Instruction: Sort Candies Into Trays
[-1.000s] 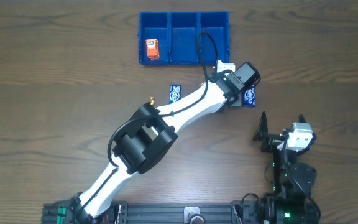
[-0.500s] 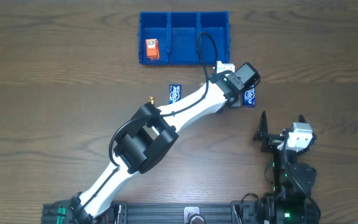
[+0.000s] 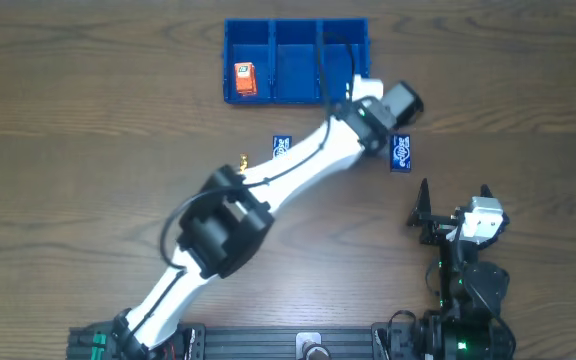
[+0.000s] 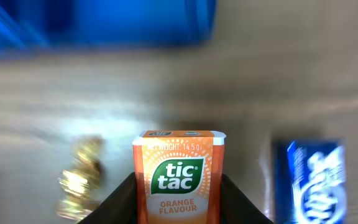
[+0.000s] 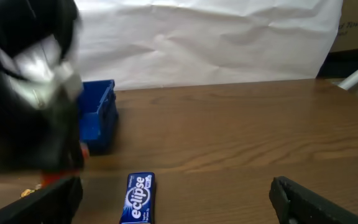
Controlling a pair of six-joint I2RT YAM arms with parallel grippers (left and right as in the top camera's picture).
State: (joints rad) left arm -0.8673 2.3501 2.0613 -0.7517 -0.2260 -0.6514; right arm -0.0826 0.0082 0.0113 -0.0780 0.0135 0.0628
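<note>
1. My left gripper is clamped on an orange candy box. The box stands upright with one finger against each side wall. I hold it over the table, near the right end of the blue tray.
2. My right gripper is spread wide. Nothing sits between its fingers and it touches nothing. It is above the table by my right base, well apart from the tray.
3. Blue tray: one, with three compartments in a row, at the far side of the table.
4. Orange boxes: two. The second orange box lies in the tray's left compartment, and the other is in my left grip.
5. Gold-wrapped candy: from above I count one, on the table on the near side of the tray's left end.
6. Blue packs: two, both flat on the table. One blue pack lies near the gold-wrapped candy, on its right. The second blue pack lies farther right, between the tray and my right gripper.
</note>
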